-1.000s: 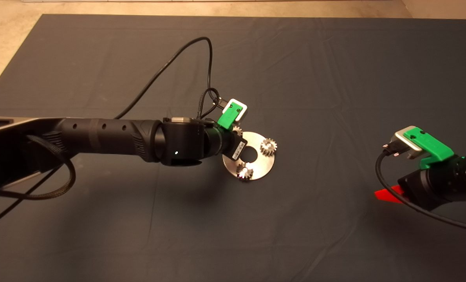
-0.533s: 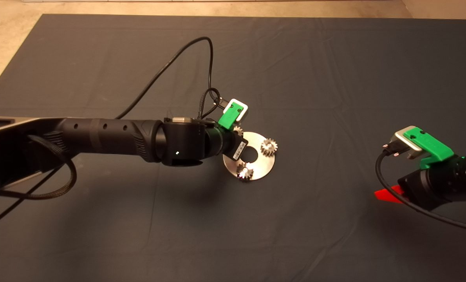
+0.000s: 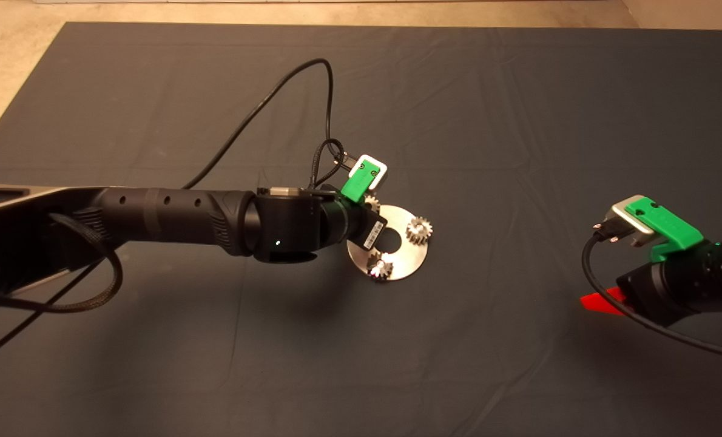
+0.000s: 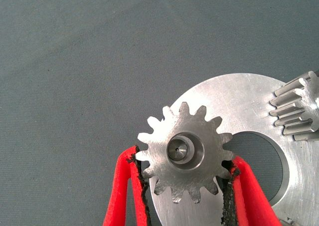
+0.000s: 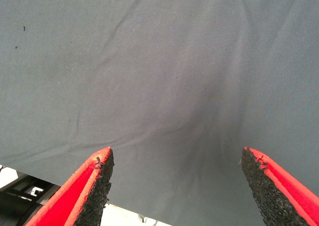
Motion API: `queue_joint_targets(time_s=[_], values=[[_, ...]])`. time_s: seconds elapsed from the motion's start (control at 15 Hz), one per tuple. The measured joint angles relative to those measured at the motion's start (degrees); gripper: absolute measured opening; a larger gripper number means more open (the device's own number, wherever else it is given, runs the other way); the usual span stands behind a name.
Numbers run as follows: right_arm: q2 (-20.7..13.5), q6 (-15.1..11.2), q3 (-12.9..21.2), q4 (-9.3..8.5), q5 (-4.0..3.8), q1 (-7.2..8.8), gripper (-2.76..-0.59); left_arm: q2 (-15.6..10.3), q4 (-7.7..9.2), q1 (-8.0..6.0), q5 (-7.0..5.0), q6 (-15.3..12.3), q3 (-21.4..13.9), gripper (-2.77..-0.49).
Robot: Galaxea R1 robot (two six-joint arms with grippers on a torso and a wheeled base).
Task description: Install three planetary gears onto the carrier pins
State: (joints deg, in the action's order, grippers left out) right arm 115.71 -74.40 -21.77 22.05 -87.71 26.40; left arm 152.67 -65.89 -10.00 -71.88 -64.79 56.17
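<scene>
A round silver plate (image 3: 406,255) with a large central hole lies mid-mat. Two planetary gears (image 3: 419,230) (image 3: 380,266) sit on its carrier pins. The third gear (image 4: 199,178) rests on the plate's far-left pin (image 4: 178,149), whose tip shows in the bore. My left gripper (image 4: 184,158) reaches in from the left, and both black pads touch this gear's teeth on opposite sides. In the head view the wrist hides most of this gear (image 3: 371,201). Another gear (image 4: 297,111) shows at the left wrist view's edge. My right gripper (image 5: 177,158) waits open at the right edge (image 3: 600,301).
A black cable (image 3: 276,91) loops from the left wrist over the mat behind the plate. The mat's far edge meets a beige floor (image 3: 337,12). The right wrist view shows mostly bare mat cloth (image 5: 164,76).
The left arm has crept slightly to the right over the plate, and the plate has nudged a little the same way. The right arm has not moved.
</scene>
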Motion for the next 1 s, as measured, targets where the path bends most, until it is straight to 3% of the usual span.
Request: queue_joint_targets(time_s=[0.2,0.4,0.8,1.0], values=[[0.0,0.0,0.0,0.00,0.01,0.00,-1.47,0.0,-1.20,1.07,-0.06,0.2,0.1,-2.71],[0.0,0.0,0.0,-0.01,-0.02,0.11,-1.47,0.0,-0.40,2.39,-0.04,1.0,0.2,-2.71],[0.0,0.0,0.0,-0.01,0.00,0.11,-1.47,0.0,-0.48,2.54,-0.04,1.2,0.2,-2.71],[0.0,0.0,0.0,-0.01,0.00,0.11,-1.47,0.3,-0.45,2.51,-0.61,2.6,0.2,-2.71]])
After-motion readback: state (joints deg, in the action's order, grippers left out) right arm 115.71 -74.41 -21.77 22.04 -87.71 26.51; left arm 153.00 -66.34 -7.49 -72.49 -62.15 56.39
